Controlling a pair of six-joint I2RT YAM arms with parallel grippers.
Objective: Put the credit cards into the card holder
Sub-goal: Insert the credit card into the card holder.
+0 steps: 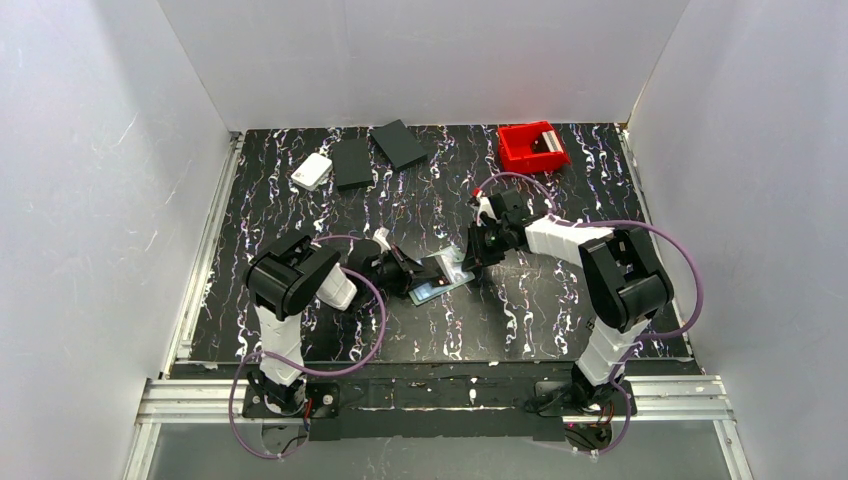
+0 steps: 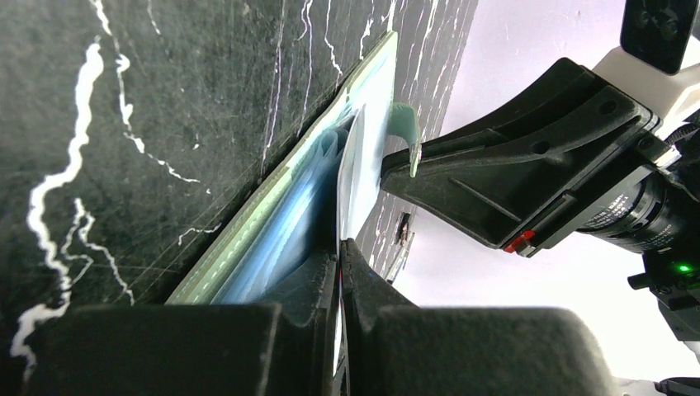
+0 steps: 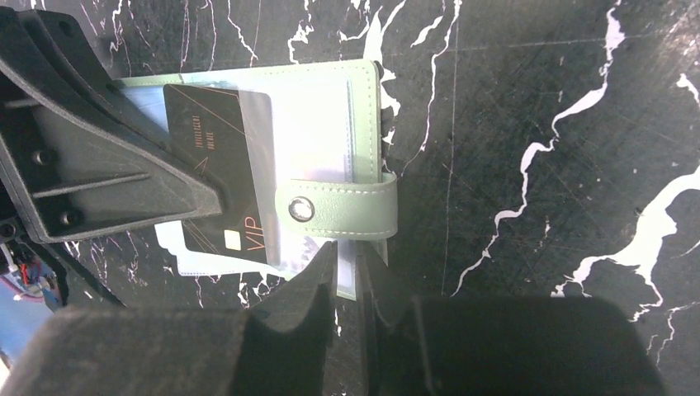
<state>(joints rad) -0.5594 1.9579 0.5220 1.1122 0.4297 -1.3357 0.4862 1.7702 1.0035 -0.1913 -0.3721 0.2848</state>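
Left gripper (image 2: pixel 340 247) pinches the black card over the open wallet (image 3: pixel 330 107); right gripper (image 3: pixel 348 264), narrowly parted, straddles the wallet's nearest edge.

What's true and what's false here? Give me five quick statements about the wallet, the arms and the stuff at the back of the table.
1. The card holder lies open between the left gripper and the right gripper. True.
2. A dark card marked VIP lies on the open holder. True.
3. The left gripper hangs wide open, clear of the holder. False: it is shut on the dark card.
4. The red bin stands at the near left corner. False: it is at the far right of the table.
5. The white box sits inside the red bin. False: it lies far left, beside a black rectangle.
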